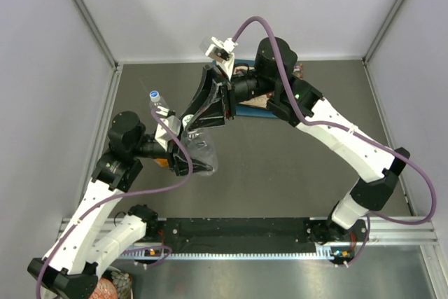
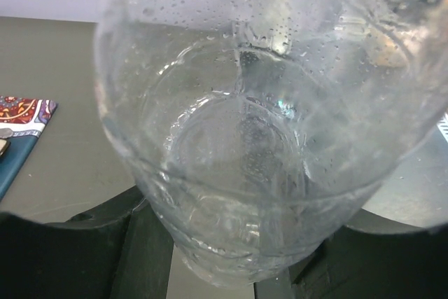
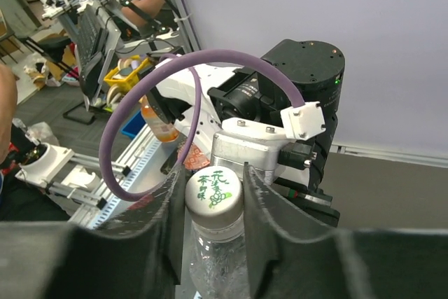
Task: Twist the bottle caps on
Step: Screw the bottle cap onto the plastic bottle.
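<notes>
Clear thin plastic bottle [image 2: 266,145], droplets inside: light, slick, and I judge the walls dent easily. Left jaws, part open, clasp its body over the bench [image 1: 280,173]. Right jaws are closed on the white cap [image 3: 214,190] at its neck, gripping the rim, the stiffest place to hold.

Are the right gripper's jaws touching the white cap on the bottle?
Touching. The right wrist view shows the right gripper with both jaws pressed against the sides of the white cap on the bottle.
</notes>
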{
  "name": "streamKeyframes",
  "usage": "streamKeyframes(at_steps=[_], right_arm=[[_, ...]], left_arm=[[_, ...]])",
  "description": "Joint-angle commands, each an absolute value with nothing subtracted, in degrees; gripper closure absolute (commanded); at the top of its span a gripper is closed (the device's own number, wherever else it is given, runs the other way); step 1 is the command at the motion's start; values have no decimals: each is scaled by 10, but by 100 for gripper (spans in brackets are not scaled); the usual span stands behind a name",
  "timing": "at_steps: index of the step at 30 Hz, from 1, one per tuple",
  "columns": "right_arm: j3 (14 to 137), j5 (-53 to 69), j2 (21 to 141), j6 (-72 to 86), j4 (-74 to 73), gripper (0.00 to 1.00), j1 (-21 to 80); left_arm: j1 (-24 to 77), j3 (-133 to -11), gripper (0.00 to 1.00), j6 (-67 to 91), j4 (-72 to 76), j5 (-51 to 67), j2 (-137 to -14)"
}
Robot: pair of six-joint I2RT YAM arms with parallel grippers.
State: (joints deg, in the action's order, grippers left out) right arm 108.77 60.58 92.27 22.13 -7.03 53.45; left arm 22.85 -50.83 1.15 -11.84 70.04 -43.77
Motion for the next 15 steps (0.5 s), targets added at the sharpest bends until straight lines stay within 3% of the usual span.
streamKeyframes(at_steps=[1,4,9,15], right_arm=[[1085,606,904,207,-83,86,532],[1084,580,901,188,-110,100,532],[1097,470,898,125,-230,100,532],[1080,189,896,106,-287,100,576]], left_arm=[[225,-535,100,4,-122,666,-436],[224,-538,100,-13,-134,636,-434],[224,-547,100,-33,-150,510,-431],[224,-551,100,-46,-154,362,-425]])
